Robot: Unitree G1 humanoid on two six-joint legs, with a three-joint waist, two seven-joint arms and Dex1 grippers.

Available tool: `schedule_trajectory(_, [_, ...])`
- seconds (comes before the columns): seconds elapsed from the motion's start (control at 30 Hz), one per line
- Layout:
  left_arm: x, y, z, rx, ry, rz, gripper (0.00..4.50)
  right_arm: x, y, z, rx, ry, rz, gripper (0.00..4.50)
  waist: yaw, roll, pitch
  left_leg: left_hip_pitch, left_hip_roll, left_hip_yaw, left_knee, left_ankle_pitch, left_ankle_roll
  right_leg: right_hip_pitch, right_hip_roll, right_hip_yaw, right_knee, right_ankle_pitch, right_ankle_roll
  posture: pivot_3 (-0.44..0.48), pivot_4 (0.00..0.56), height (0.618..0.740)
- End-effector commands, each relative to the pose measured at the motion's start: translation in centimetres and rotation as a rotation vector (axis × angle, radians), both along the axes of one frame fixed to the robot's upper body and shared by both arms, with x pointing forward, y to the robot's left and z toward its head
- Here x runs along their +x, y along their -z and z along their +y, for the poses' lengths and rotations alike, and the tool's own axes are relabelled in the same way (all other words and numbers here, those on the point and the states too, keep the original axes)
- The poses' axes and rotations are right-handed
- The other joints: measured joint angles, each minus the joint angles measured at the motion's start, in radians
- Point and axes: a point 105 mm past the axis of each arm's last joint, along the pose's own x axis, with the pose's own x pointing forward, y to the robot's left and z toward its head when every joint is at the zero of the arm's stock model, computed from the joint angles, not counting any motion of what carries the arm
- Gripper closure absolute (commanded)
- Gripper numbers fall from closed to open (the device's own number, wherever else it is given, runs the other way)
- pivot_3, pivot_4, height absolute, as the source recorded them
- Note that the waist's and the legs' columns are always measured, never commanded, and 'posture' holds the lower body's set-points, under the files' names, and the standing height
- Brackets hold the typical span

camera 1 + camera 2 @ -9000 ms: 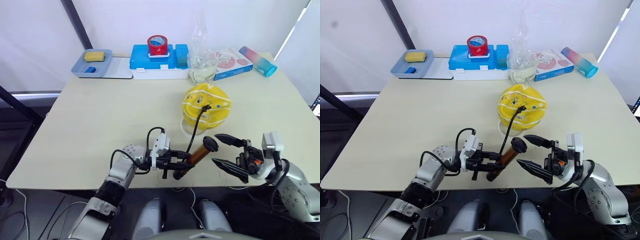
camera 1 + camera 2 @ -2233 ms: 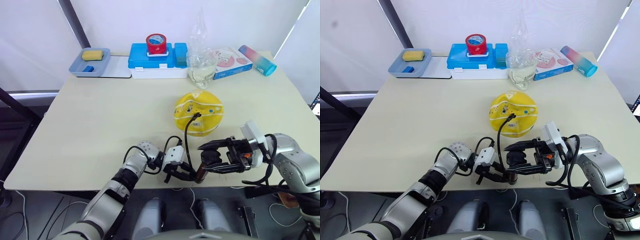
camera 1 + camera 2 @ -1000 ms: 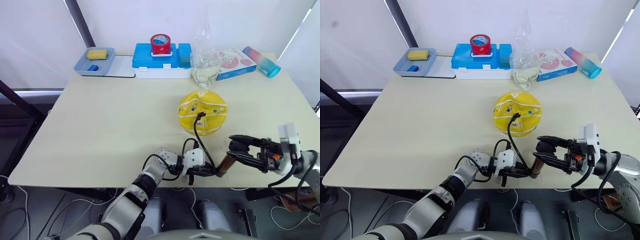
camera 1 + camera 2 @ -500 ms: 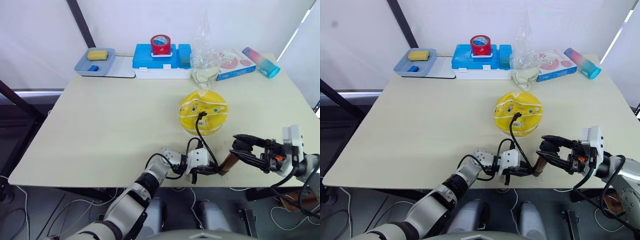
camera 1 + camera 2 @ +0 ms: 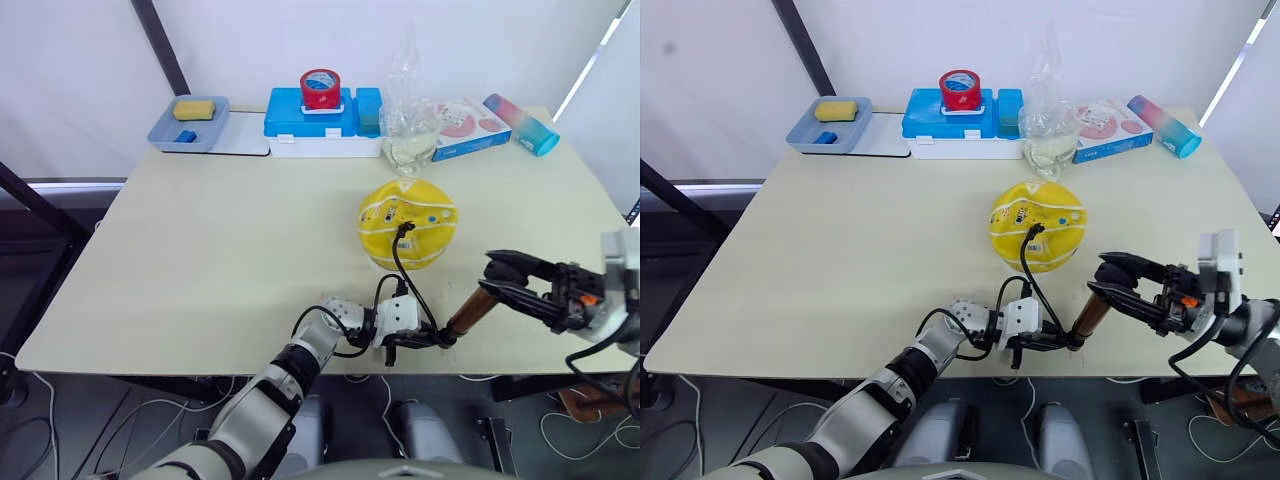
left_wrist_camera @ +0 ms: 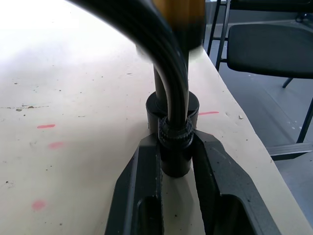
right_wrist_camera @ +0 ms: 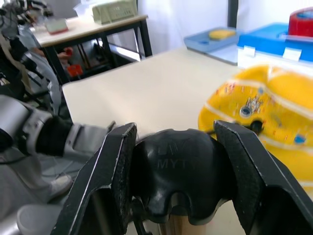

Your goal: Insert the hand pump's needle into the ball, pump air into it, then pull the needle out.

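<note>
The yellow ball [image 5: 408,220], a little dented, lies right of the table's centre. The needle's black fitting [image 5: 405,228] sits against its near side; the metal tip is hidden in the ball. A thin black hose [image 5: 398,265] curves down to the hand pump [image 5: 465,312], which slants up to the right near the front edge. My left gripper [image 5: 428,340] is shut on the pump's black lower end cap [image 6: 173,154]. My right gripper [image 5: 503,273] is shut on the black handle [image 7: 176,171] at the upper end.
Along the back stand a grey tray [image 5: 160,135] with a yellow sponge, a blue box [image 5: 315,118] topped by a red tape roll [image 5: 320,88], a clear plastic bag [image 5: 408,120], a pink-and-white box [image 5: 468,122] and a teal-and-pink bottle [image 5: 520,122]. The table's front edge [image 5: 200,368] runs just below the pump.
My right gripper has drawn the handle up and to the right, away from the left gripper. More of the amber tube shows between the grippers. The left gripper has moved down and to the right; the ball has stayed about where it was.
</note>
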Motion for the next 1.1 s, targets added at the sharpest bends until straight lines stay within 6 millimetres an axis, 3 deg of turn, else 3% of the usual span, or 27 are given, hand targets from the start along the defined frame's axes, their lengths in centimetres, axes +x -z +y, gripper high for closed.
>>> schedule_trajectory(0.03, [-0.6, 2.1, 1.1, 0.093, 0.011, 0.032, 4.12, -0.8, -3.6, -0.6, 0.026, -0.012, -0.116, 2.5, 0.0, 0.0, 0.0, 0.0, 0.0, 0.0, 0.0, 0.0, 0.0, 0.0, 0.0, 0.0, 0.0, 0.0, 0.0, 0.0, 0.15, 0.739])
schedule_trajectory(0.2, [-0.7, 2.3, 1.2, 0.103, 0.014, 0.037, 4.12, -0.9, -6.0, -1.2, 0.043, -0.009, -0.12, 2.5, 0.0, -0.001, 0.0, 0.0, 0.0, 0.0, 0.0, 0.0, 0.0, 0.0, 0.0, 0.0, 0.0, 0.0, 0.0, 0.0, 0.15, 0.739])
schedule_trajectory(0.53, [-1.1, 2.7, 1.5, 0.129, 0.043, 0.06, 4.12, -0.8, -8.8, -2.3, 0.006, 0.011, -0.15, 2.5, 0.0, -0.001, 0.001, -0.001, 0.0, 0.0, 0.0, 0.0, 0.0, 0.0, 0.0, 0.0, -0.001, 0.0, 0.0, 0.0, 0.15, 0.739])
schedule_trajectory(0.77, [-1.0, 2.7, 1.5, 0.134, 0.044, 0.051, 4.12, -0.9, -10.0, -2.2, 0.018, -0.02, -0.163, 2.5, 0.0, -0.001, 0.001, -0.001, 0.0, 0.0, -0.001, 0.0, 0.0, 0.0, 0.0, 0.0, -0.001, 0.0, 0.0, 0.0, 0.15, 0.739])
schedule_trajectory(1.1, [-1.0, 3.1, 1.9, 0.139, 0.03, 0.067, 4.12, -0.9, -10.1, -2.3, 0.021, -0.044, -0.108, 2.5, 0.0, -0.001, 0.001, -0.001, 0.0, 0.0, -0.001, 0.0, 0.0, -0.001, 0.0, 0.0, -0.001, 0.0, 0.0, 0.0, 0.15, 0.739])
